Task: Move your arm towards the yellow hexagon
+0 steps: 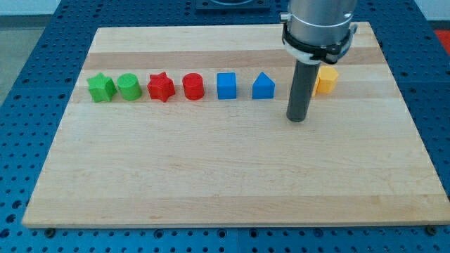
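Note:
The yellow hexagon (326, 80) sits at the right end of a row of blocks on the wooden board (225, 169), in full view to the right of the rod. My tip (298, 118) rests on the board just below and to the left of the yellow hexagon, a short way apart from it. The blue house-shaped block (263, 86) lies to the left of the rod.
The row runs leftwards: a blue cube (226, 86), a red cylinder (193, 87), a red star (161, 88), a green cylinder (129, 87), a green star (101, 88). The arm's grey body (320, 24) hangs over the board's top right.

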{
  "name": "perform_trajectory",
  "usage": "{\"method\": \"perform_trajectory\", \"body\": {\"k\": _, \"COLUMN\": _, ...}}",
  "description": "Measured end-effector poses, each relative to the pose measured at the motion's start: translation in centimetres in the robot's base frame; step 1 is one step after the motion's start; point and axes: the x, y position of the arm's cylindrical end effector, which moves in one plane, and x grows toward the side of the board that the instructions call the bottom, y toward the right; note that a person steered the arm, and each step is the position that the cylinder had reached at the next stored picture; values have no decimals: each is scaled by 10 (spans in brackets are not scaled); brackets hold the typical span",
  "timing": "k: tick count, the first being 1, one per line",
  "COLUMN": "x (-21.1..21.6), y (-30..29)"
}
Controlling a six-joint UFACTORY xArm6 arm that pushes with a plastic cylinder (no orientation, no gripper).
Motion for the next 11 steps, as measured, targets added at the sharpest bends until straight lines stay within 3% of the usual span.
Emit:
{"method": "perform_trajectory", "body": {"k": 3, "x": -7, "y": 73}}
{"method": "perform_trajectory", "body": {"k": 5, "x": -40, "y": 101}}
{"method": "perform_trajectory", "body": {"k": 8, "x": -86, "y": 115}}
{"method": "perform_trajectory", "body": {"k": 11, "x": -87, "y": 97}}
